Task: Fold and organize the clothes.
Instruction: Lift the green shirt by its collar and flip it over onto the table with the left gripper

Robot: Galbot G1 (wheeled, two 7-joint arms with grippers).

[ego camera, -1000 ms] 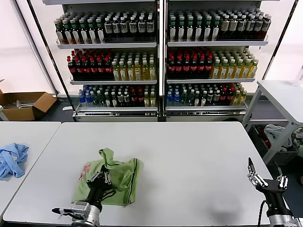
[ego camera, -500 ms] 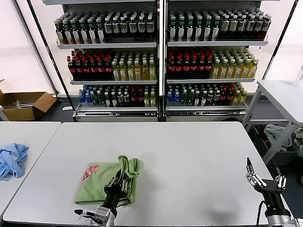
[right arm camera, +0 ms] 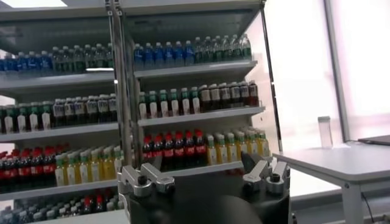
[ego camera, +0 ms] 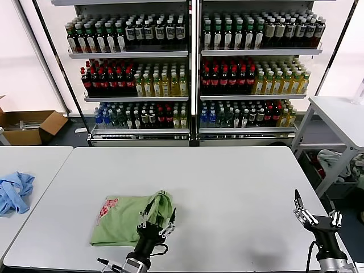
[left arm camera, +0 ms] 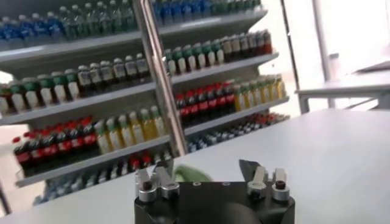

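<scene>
White table (ego camera: 227, 187), crumpled blue garment (ego camera: 14, 192) on neighbouring table, bottle-stocked shelves (ego camera: 193, 68), cardboard box (ego camera: 28, 126)

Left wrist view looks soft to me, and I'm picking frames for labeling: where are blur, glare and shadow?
Left wrist view: shelves blurred, window glare at upper right. Right wrist view: sharper, but the window washes out white. Head view: crisp; backlit behind the shelves, and only a faint shadow beside the left gripper over the green shirt.

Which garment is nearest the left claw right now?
The light green polo shirt, right by the left claw; the blue garment lies on the other table.
</scene>
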